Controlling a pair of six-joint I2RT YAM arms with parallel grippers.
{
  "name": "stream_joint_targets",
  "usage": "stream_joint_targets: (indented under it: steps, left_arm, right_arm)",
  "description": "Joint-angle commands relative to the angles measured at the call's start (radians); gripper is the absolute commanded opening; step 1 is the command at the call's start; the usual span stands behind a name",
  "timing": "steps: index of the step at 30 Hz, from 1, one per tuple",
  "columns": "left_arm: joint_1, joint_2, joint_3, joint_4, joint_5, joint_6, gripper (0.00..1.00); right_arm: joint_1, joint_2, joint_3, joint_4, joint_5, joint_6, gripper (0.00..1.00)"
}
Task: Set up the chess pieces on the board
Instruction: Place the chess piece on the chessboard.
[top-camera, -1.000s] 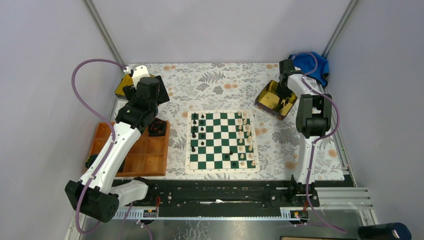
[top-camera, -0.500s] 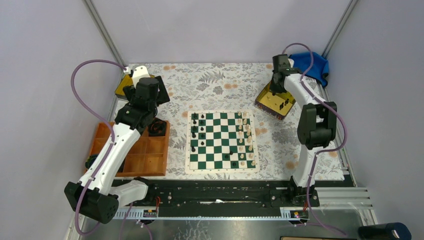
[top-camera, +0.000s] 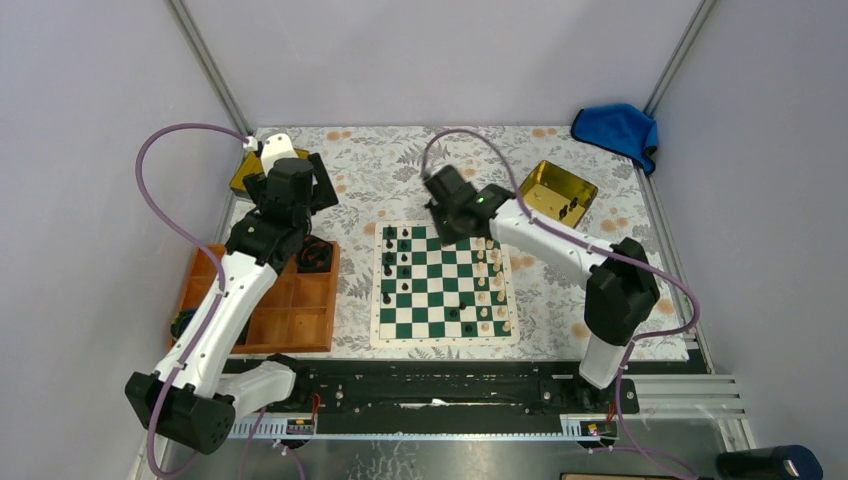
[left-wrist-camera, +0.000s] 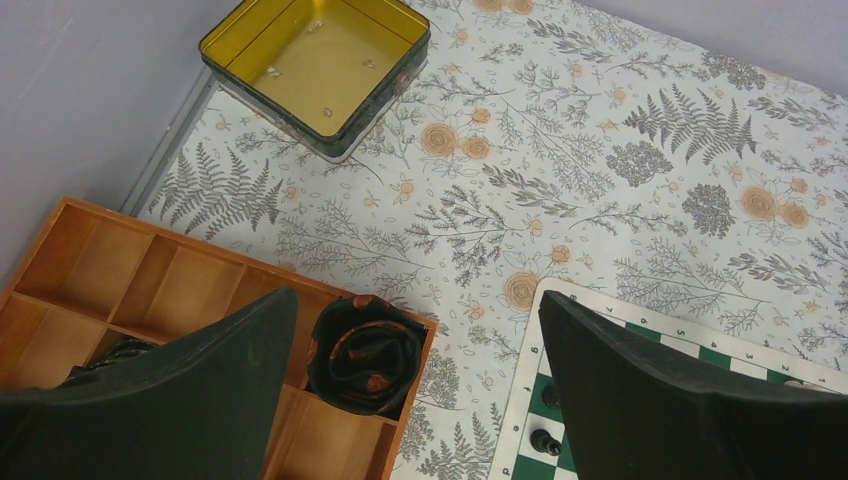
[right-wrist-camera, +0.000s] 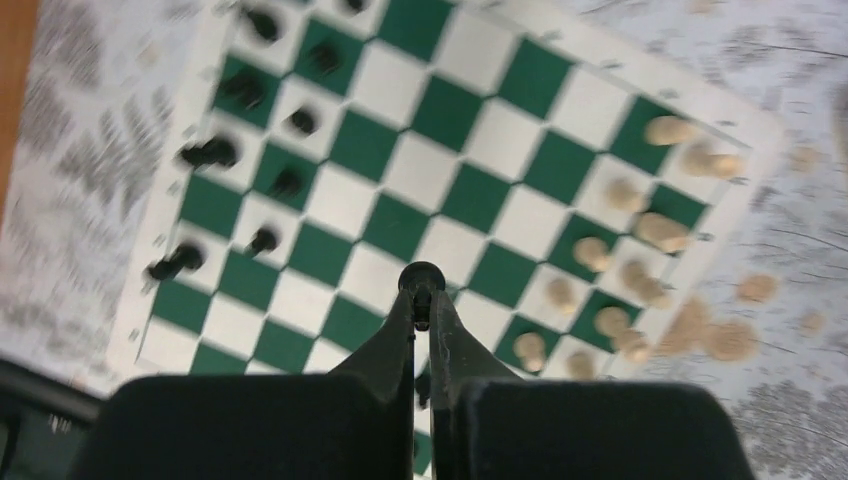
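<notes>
Black: 1 pawn clenched in right jaws over board; left jaws spread, empty; 2 gold tins.

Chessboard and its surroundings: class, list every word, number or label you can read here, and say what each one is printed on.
No text is legible.
White border of the chessboard, left wrist view: small printed marks, too small to read.
Same border, right wrist view: blurred, nothing legible.
gold tin and wooden tray: no lettering shows.
</notes>
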Motion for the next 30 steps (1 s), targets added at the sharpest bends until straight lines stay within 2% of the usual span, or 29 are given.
stream_joint_targets:
  steps: [1,6,15,30]
  left_arm:
    - [0.003,-0.031,-0.012,0.042,-0.003,0.000,0.99]
    - [0.003,-0.043,-0.021,0.042,-0.002,0.000,0.99]
    - [0.001,-0.063,-0.011,0.034,-0.015,0.009,0.99]
    - [-0.016,-0.091,0.006,0.018,-0.044,0.021,0.99]
  right_arm:
    - [0.149,-0.039,0.005,-0.036,-0.031,-0.037,0.00]
    - [0.284,0.002,0.012,-0.035,-0.053,-0.038,0.00]
    - [0.419,0.113,0.056,-0.030,-0.077,-0.055,0.00]
    - [0.471,0.276,0.190,-0.041,-0.066,-0.090,0.00]
